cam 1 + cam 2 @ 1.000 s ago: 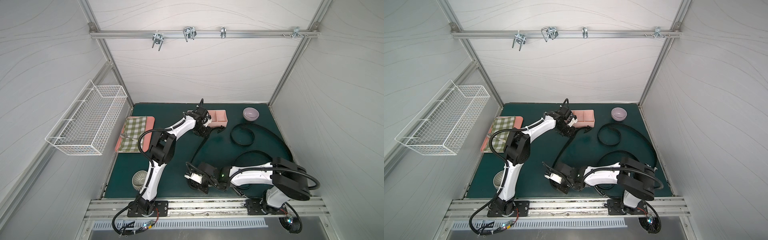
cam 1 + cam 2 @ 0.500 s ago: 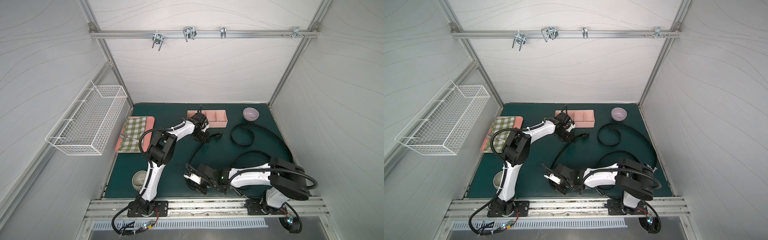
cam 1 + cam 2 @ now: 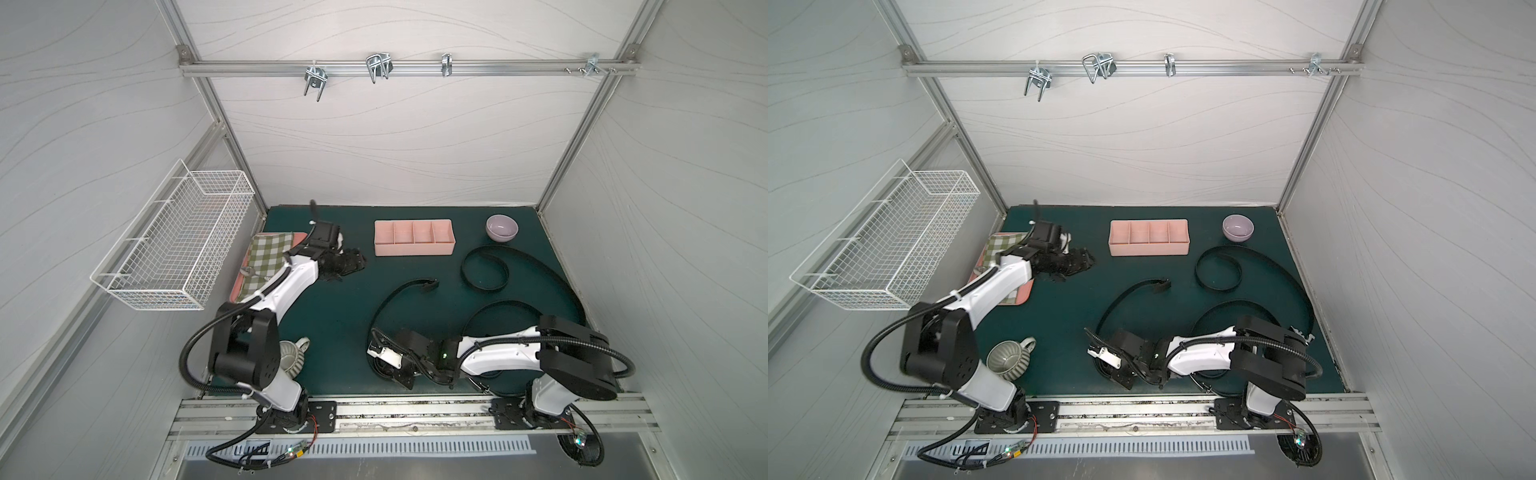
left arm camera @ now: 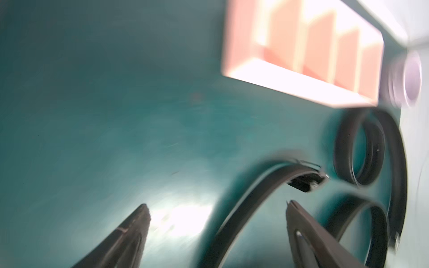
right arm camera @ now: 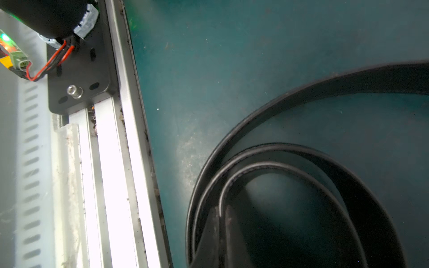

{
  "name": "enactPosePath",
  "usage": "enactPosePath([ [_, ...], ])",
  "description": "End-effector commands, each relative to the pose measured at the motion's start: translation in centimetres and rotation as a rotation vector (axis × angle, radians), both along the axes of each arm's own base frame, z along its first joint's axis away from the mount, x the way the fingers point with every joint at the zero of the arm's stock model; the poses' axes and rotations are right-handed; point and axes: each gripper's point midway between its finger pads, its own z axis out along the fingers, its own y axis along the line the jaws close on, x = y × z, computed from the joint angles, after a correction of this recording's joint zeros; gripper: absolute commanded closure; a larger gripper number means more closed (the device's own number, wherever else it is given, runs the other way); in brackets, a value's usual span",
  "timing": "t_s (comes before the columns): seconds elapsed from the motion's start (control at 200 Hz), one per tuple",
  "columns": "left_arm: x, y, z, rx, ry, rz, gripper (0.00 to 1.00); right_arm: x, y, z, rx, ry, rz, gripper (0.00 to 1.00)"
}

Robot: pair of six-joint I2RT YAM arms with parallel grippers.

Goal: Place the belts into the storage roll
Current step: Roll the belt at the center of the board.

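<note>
You are working in a robotics lab test cell, not a home. White panel walls point(image 3: 395, 137) sit in an aluminium profile frame point(image 3: 498, 70) hung with metal hooks point(image 3: 377, 68). A green mat point(image 3: 332, 324) covers the floor, and 2 robot arms point(image 3: 291, 282) are bolted to a slotted base rail point(image 3: 415, 409) with bare wiring point(image 3: 291, 451).

A: Where do both top views look from?
B: High above the front rail point(image 3: 415, 409), down on the whole green mat point(image 3: 332, 324).
A: The wrist cameras?
B: Low over the mat; the left one shares the pink organiser point(image 4: 278, 77) with them.
</note>
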Motion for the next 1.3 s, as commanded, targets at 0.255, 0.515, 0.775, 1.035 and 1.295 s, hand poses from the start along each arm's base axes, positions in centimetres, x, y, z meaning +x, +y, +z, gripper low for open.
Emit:
enactPosePath([
  [0.255,-10.4,0.1,-3.8,-0.214,0.117,0.148,0.2,-0.2,-3.5,-3.6,-0.143,0.03,-0.015,0.95],
  [0.515,-14.2,-2.0,-5.8,-0.289,0.169,0.056,0.24,0.0,-3.5,-3.6,-0.133,0.063,-0.018,0.94],
  [0.775,-15.5,-6.6,-8.4,-0.328,0.154,-0.083,0.27,0.6,-3.7,-3.5,-0.112,0.099,-0.043,0.94],
  [1.035,-16.0,-7.6,-8.0,-0.402,0.06,-0.157,0.34,0.7,-3.8,-3.7,-0.116,0.114,-0.049,0.94],
  [1.295,-17.5,-7.8,-6.6,-0.429,-0.019,-0.23,0.29,1.0,-4.0,-3.8,-0.114,0.129,-0.062,0.94],
])
